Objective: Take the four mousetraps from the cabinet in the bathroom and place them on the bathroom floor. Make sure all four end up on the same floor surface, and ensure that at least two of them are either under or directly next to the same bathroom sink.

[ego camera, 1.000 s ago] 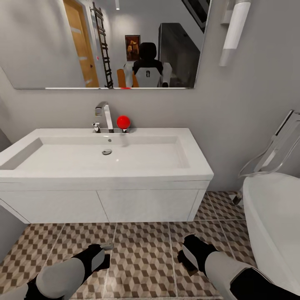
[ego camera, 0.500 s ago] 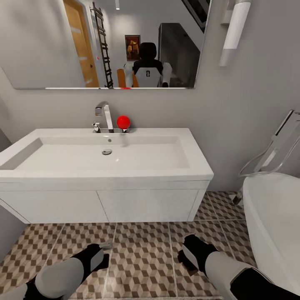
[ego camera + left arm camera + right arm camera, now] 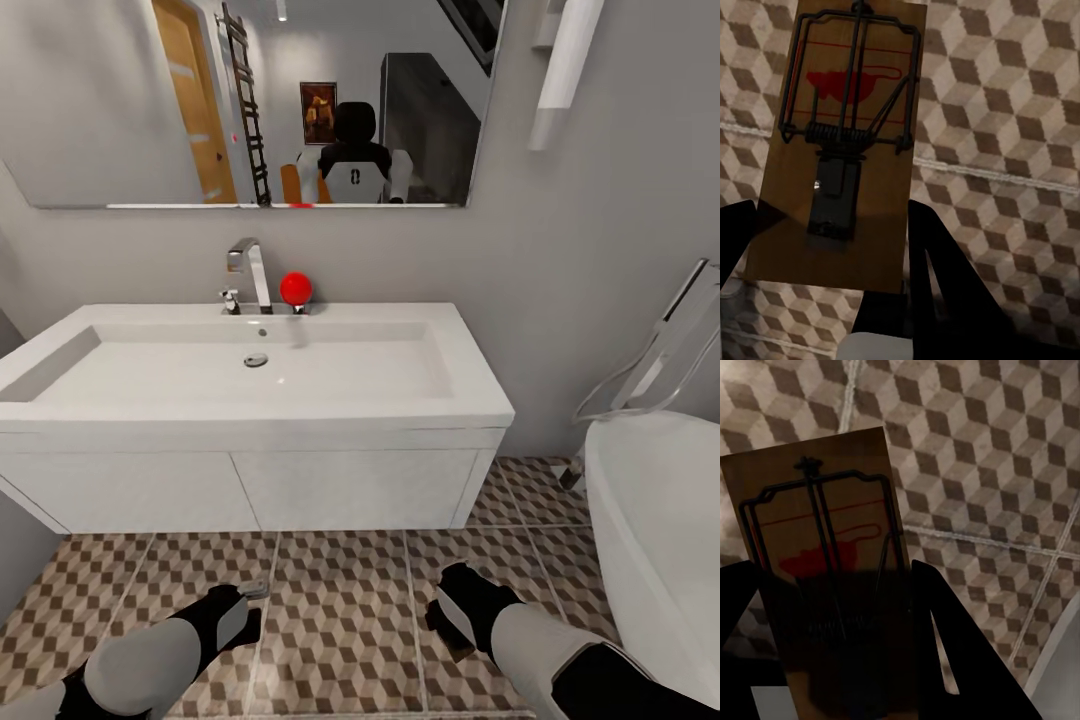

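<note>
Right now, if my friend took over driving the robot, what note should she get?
Left gripper: shut on a flat tan wooden mousetrap with dark wire and a red mark, held above the cube-patterned brown and beige tiled floor.
Right gripper: shut on a second wooden mousetrap, also above the tiles.
Position: the robot faces the wide white rectangular sink on its wall-hung white vanity, both arms low in front of it; the white bathtub stands on the right.
Done: two traps carried to the sink.
Left: set both down under or beside this sink, then fetch the other two and put them on the same floor.
</note>
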Tool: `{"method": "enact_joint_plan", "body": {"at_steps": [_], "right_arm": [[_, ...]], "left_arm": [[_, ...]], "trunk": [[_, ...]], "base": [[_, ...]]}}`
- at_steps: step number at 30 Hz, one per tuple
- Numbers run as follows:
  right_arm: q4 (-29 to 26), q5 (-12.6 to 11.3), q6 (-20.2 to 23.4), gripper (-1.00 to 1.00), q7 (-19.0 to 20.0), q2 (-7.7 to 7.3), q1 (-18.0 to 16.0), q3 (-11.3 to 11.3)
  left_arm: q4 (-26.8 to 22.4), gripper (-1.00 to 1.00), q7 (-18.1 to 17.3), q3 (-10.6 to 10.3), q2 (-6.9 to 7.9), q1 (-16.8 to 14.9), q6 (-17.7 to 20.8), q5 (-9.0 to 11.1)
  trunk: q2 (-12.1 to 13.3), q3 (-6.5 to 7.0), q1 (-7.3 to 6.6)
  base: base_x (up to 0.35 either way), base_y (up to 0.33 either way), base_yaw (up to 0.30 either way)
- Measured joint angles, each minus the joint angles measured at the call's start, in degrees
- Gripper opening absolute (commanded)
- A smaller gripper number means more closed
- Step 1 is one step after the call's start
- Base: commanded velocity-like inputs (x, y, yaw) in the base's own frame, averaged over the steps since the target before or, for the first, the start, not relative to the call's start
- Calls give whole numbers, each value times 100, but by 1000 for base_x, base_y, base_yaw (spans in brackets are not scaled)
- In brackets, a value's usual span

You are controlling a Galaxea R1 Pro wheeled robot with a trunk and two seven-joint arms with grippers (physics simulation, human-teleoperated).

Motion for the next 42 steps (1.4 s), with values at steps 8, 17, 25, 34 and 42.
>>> {"method": "enact_joint_plan", "body": {"at_steps": [8, 17, 25, 34, 42], "right_arm": [[6, 3, -448, -100, 3, -2, 0, -3], [15, 4, -582, -100, -3, -11, -1, -6], [44, 5, -974, -100, 50, -29, 22, -3], [43, -15, -1066, -100, 76, -3, 26, -3], [67, 3, -1820, -100, 85, 6, 212, -3]], "left_arm": [[4, -100, 7, 6, -13, 3, -12, 0], [11, -100, 7, 10, -13, 1, -11, 1], [3, -100, 8, 17, -32, 2, -11, 0], [-14, -100, 8, 18, -36, -1, -11, 0], [-24, -100, 8, 13, -39, 4, -45, 1]], "trunk": [[-321, -144, 176], [-682, -305, 374], [-1003, -449, 549], [-1364, -610, 747], [-1685, -754, 923]], "base": [[0, 0, 0], [0, 0, 173], [0, 0, 15], [0, 0, 0], [0, 0, 0]]}}
